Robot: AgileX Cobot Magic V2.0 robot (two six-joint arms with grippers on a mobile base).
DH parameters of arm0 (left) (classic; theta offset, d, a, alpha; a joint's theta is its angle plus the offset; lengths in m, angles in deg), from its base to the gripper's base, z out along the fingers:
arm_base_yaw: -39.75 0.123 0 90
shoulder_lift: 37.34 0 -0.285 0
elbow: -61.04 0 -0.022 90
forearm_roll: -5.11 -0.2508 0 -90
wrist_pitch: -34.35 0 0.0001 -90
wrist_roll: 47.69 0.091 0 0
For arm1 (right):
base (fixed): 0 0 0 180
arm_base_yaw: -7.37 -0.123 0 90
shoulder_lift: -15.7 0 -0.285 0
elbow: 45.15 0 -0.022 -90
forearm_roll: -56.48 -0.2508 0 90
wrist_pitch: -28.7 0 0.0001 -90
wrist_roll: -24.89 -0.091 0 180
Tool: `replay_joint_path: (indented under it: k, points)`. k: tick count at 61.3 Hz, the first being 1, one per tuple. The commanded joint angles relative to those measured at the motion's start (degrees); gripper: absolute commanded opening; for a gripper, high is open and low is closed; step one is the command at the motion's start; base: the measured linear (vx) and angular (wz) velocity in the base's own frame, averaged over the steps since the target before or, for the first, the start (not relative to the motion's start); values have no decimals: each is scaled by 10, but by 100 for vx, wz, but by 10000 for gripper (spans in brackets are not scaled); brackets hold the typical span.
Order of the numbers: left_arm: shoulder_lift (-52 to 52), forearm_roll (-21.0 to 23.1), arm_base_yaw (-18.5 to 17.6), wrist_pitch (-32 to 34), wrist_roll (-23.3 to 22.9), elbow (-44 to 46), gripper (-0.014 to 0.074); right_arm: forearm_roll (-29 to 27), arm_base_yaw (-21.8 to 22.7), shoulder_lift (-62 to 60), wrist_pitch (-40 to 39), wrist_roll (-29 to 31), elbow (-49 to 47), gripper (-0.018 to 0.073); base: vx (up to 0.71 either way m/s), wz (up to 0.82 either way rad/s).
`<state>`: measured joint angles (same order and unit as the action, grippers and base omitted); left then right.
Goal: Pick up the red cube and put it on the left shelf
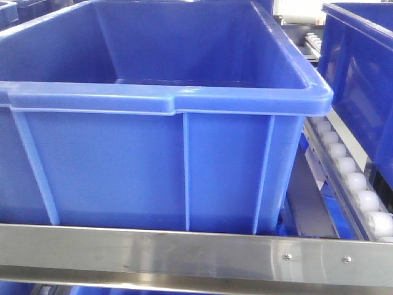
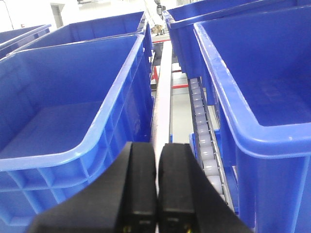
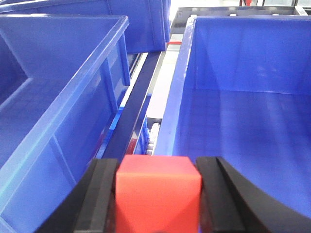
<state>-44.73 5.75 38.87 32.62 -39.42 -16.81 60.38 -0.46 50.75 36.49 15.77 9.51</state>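
**A:** How does the left gripper sit?

**B:** Its black fingers are nearly shut, with a thin gap and nothing held between them. It points down the lane between the left crate and the right crate.

**A:** And the right gripper?

**B:** It is clamped on the red cube, one finger against each side. The cube is held in the air over the strip between a side crate and a far crate, close to the far crate's rim and touching neither.

**A:** What does only the front camera give?

**B:** The left shelf from outside: its flat steel front rail and two screws. A big crate sits right behind the rail, then a line of white rollers, then a second crate.

**A:** What crowds the lanes?

**B:** In the left wrist view, a pale bar and a roller track lie between the crates. In the right wrist view there is a dark bar, with a few white wheels just ahead of the cube.
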Motion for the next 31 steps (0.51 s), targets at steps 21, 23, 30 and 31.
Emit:
replay_joint_path:
  k: [21, 23, 30, 31]
  points:
    - [-4, 3, -3, 52, 0, -13, 106, 6, 3, 1, -54, 2, -16, 57, 0, 0]
    - [-4, 3, -3, 52, 0, -13, 106, 6, 3, 1, -54, 2, -16, 57, 0, 0]
    - [-4, 3, -3, 52, 0, -13, 106, 6, 3, 1, -55, 2, -16, 57, 0, 0]
    - [-4, 3, -3, 52, 0, -13, 106, 6, 3, 1, -55, 2, -16, 57, 0, 0]
